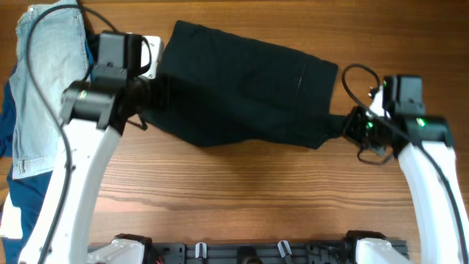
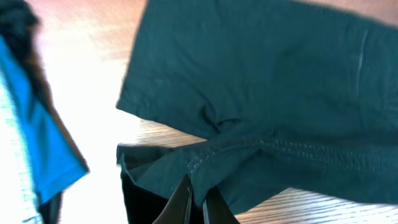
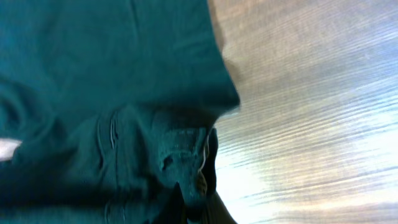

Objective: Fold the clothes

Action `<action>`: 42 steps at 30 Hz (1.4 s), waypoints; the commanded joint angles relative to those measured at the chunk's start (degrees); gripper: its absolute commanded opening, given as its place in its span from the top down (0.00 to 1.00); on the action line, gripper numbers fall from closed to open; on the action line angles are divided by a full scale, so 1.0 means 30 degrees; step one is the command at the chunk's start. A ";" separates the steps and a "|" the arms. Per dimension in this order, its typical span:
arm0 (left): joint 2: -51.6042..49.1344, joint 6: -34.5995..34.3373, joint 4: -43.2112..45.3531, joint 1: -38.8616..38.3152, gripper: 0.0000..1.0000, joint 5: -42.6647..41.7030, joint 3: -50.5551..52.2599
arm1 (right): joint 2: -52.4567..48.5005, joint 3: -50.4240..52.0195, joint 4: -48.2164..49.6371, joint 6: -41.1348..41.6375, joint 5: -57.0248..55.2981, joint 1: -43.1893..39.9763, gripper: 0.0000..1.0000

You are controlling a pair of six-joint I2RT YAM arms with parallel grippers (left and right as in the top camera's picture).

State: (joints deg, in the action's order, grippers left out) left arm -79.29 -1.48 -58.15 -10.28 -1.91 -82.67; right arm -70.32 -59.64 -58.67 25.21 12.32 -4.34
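Closest in, the left gripper (image 2: 198, 200) has its fingers drawn narrow on a stitched edge of the black shorts (image 2: 267, 81), and the cloth puckers into the pinch. The right gripper (image 3: 200, 198) looks clamped on a bunched corner of the same garment, though its fingers are dark against dark fabric and we cannot see them cleanly.

From above, the shorts stretch between our two arms over the middle of the table (image 1: 242, 205), pulled to a point at the right.

To fold well, we judge that both pinches should travel at an even pace and equal height. That way one edge lands square on the other without a sagging middle, and we let go only once the cloth lies flat. The right hold is thin and could slip.

We see no bin or basket. Beyond the left arm, the pale denim shorts (image 1: 40, 81) lie loose over a deep blue garment (image 1: 16, 183).
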 commanded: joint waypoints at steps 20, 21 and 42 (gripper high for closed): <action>-0.1880 -0.2805 0.4087 0.0051 0.96 0.2113 0.1056 | -0.1100 -0.0299 0.2317 -0.0852 -0.1253 -0.0066 0.96; -0.2667 -0.2805 0.5370 0.0051 0.96 0.2120 0.1056 | -0.1938 -0.0299 0.2951 -0.0845 -0.1246 -0.0066 0.96; -1.3274 -0.2812 2.4414 0.0036 0.94 0.2178 0.1056 | -0.9777 -0.0299 1.6269 -0.0656 -0.1100 -0.0058 0.96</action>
State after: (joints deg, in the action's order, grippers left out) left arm -116.27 -9.37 12.16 -10.50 2.57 -79.11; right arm -96.60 -59.75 -11.92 23.68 10.57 -4.27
